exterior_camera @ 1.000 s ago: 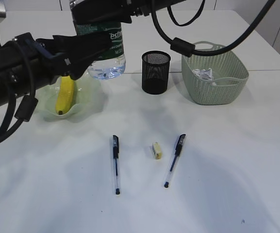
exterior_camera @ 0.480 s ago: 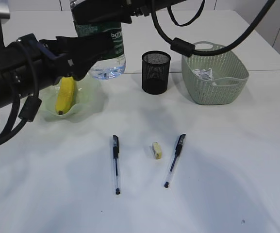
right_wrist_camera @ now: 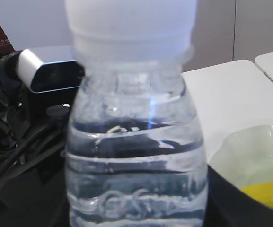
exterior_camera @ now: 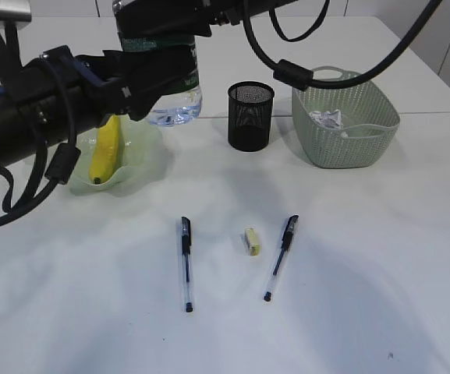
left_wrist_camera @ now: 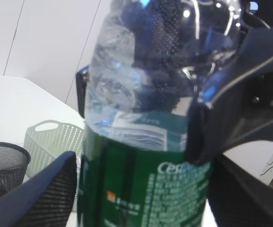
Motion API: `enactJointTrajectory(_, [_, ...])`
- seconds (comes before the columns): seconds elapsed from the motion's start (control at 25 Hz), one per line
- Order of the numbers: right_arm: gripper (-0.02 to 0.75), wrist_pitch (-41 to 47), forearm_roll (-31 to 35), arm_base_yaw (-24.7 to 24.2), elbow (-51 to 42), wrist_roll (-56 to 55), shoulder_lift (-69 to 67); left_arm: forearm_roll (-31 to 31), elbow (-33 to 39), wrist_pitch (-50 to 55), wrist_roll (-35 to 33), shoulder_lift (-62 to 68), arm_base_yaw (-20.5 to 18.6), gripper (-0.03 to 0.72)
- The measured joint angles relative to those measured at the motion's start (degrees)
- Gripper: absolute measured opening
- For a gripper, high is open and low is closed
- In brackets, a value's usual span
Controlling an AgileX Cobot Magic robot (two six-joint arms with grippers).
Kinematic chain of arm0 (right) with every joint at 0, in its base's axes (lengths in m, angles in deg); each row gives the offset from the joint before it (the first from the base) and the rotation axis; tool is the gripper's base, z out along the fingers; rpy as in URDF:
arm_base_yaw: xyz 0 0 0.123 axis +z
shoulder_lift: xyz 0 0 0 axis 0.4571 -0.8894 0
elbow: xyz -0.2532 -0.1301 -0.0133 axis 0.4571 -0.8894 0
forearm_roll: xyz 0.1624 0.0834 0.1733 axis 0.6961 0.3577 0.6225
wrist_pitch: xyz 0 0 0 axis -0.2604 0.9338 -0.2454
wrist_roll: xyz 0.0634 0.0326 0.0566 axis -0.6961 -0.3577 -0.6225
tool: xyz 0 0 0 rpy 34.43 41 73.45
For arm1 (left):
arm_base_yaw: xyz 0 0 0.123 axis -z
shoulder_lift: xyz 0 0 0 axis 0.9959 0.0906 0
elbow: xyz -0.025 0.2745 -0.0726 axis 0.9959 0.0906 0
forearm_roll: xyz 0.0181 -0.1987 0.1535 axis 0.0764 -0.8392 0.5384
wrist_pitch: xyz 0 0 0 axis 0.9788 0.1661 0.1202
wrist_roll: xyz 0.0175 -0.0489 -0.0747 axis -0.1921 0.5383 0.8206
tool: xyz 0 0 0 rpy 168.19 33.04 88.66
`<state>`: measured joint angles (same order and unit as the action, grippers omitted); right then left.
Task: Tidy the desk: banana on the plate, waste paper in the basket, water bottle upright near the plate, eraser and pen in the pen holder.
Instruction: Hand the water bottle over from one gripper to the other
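The water bottle [exterior_camera: 174, 105] is held upright in the air, above the desk [exterior_camera: 365, 296]. My right gripper [exterior_camera: 160, 29] reaches across from above and is shut on the bottle's upper body, below the white cap [right_wrist_camera: 129, 23]. My left gripper [exterior_camera: 153, 74] is open, its fingers [left_wrist_camera: 32, 189] either side of the green label [left_wrist_camera: 145, 189], with a gap on the left. The banana [exterior_camera: 105, 152] lies on the plate. Two pens [exterior_camera: 186, 263] [exterior_camera: 279, 257] and the eraser [exterior_camera: 252, 241] lie on the desk. The waste paper [exterior_camera: 330, 121] is in the basket [exterior_camera: 345, 148].
The black mesh pen holder [exterior_camera: 250, 115] stands between the bottle and the basket, with nothing showing in it. Both arms and their cables crowd the back left. The desk's far edge runs behind the basket.
My left arm has shifted only slightly. The bottle and right gripper have barely moved.
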<state>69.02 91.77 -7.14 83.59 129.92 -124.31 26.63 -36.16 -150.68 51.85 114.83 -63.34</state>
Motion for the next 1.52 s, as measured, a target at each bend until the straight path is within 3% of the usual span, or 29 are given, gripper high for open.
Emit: enactJointTrajectory(1.52, [0.386,-0.28,0.01,0.00,0.00,-0.10,0.00,0.47,-1.52,0.23,0.00,1.42,0.00,0.591])
